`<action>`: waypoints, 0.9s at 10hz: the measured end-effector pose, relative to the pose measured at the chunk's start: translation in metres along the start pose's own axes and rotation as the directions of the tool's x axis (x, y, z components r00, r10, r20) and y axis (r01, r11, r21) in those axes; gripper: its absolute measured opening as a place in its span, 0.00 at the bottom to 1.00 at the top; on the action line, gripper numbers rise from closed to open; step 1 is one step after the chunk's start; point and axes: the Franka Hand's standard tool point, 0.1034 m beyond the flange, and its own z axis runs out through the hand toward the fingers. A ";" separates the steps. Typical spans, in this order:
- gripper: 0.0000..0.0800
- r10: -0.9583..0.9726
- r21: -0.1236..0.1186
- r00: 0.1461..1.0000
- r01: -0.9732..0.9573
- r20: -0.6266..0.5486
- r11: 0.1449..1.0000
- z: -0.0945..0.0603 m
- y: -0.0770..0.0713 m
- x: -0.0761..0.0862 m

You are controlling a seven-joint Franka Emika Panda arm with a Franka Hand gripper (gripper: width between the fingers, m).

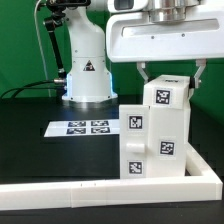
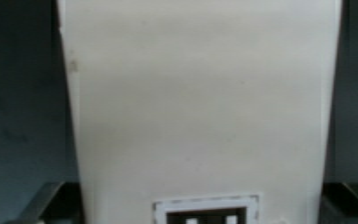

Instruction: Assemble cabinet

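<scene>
The cabinet [image 1: 150,140] is a white blocky box with black-and-white tags, standing at the exterior view's right against the white rail. Its top piece [image 1: 167,95] sits on the stack and carries a tag. My gripper [image 1: 172,78] is directly above it, one finger down each side of the piece, pressed against it. In the wrist view the same white piece [image 2: 194,100] fills the picture, with a tag at its near end. Dark fingers [image 2: 51,200] show at both of its edges, and my gripper [image 2: 197,200] is closed on it.
The marker board [image 1: 82,127] lies flat on the black table to the exterior view's left of the cabinet. The arm's white base [image 1: 85,70] stands behind it with cables. A white rail [image 1: 100,190] runs along the front edge and the right side.
</scene>
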 end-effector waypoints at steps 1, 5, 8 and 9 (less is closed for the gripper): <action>0.72 -0.009 0.000 1.000 0.009 0.000 1.000 0.000 0.000 0.000; 0.98 -0.035 0.001 0.999 0.035 0.006 0.999 -0.004 0.001 0.003; 1.00 -0.042 -0.001 0.999 0.042 0.026 0.999 -0.025 -0.005 0.005; 1.00 -0.044 -0.003 0.998 0.044 0.034 0.999 -0.032 -0.008 0.007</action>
